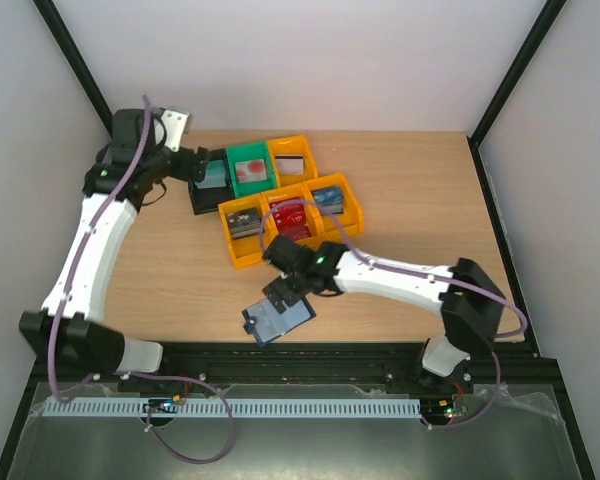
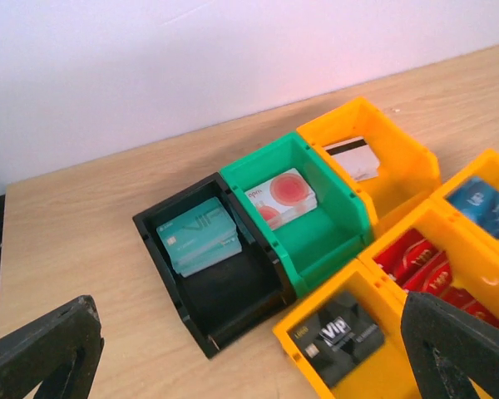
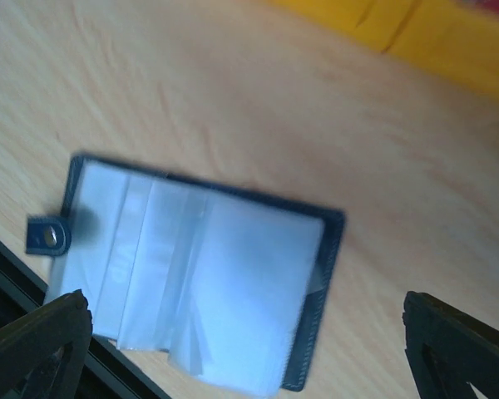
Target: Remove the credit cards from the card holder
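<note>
The left end effector (image 2: 249, 341) is spread to its full width with nothing between its fingers. It hangs just above and in front of the black bin (image 2: 170, 249), where a teal card (image 2: 198, 237) lies flat. The right end effector (image 3: 248, 337) is equally wide open and empty, poised directly over the card holder (image 3: 200, 274). The holder lies unfolded on the surface (image 1: 430, 200), inside up and closing tab (image 3: 48, 237) splayed out, close to the near edge. The right wrist view is blurred, so I cannot tell whether any card remains in its pale sleeves. The main risks lie in that position and in the holder's flimsiness. A sideways nudge during descent could push it over the near edge. A pinch could catch a sleeve instead of a card. A pull on a card could also lift the whole light holder, since nothing pins it down. Counted: two arms and one card holder. There are six bins: one black, one green bin (image 2: 333, 249) and four orange bins (image 2: 407, 158). Each bin holds at least one card: teal, red-and-white, white with a dark stripe, black, red and blue. How many are stacked in each I cannot make out.
</note>
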`<state>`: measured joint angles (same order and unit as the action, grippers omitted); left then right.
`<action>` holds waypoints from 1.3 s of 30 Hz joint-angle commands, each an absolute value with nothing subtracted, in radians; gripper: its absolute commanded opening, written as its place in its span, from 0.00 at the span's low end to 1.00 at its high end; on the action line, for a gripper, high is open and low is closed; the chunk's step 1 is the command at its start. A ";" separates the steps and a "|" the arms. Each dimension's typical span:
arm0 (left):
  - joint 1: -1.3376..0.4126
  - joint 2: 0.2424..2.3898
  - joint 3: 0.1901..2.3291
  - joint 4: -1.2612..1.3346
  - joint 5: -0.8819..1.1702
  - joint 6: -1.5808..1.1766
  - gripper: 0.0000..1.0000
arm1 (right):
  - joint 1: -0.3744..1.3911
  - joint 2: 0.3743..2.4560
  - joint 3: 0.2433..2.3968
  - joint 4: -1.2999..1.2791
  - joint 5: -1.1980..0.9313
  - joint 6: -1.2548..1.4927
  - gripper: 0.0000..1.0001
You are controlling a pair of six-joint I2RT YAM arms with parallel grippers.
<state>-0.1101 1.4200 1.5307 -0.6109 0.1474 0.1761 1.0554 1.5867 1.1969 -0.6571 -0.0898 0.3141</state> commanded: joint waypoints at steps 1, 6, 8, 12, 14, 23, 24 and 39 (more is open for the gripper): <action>-0.103 1.260 1.450 -0.665 0.166 0.008 0.99 | 1.166 1.666 1.197 -0.730 0.026 0.377 0.99; -0.101 1.105 1.252 -0.654 0.299 -0.179 0.99 | 1.240 1.787 1.209 -0.646 -0.009 0.410 0.99; -0.101 1.034 1.130 -0.626 0.376 -0.273 0.99 | 1.242 1.846 1.205 -0.634 -0.009 0.426 0.99; -0.103 0.889 0.941 -0.541 0.434 -0.400 0.99 | 1.241 1.894 1.159 -0.588 0.023 0.425 0.99; -0.103 0.831 0.879 -0.476 0.412 -0.442 0.99 | 1.238 1.915 1.142 -0.565 0.042 0.439 0.99; -0.105 0.762 0.615 -0.361 0.422 -0.663 0.99 | 1.118 1.923 1.060 -0.438 -0.057 0.512 0.72; -0.108 0.761 0.588 -0.350 0.423 -0.675 0.99 | 1.102 1.922 1.057 -0.430 -0.063 0.516 0.62; -0.229 0.759 0.375 -0.099 0.450 -0.635 0.99 | 1.026 1.844 1.084 -0.388 -0.227 0.497 0.02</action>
<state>-0.2146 0.7753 0.4114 -0.1757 0.4175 -0.6788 1.0451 1.8587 1.1183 -0.3477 -0.1287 0.4984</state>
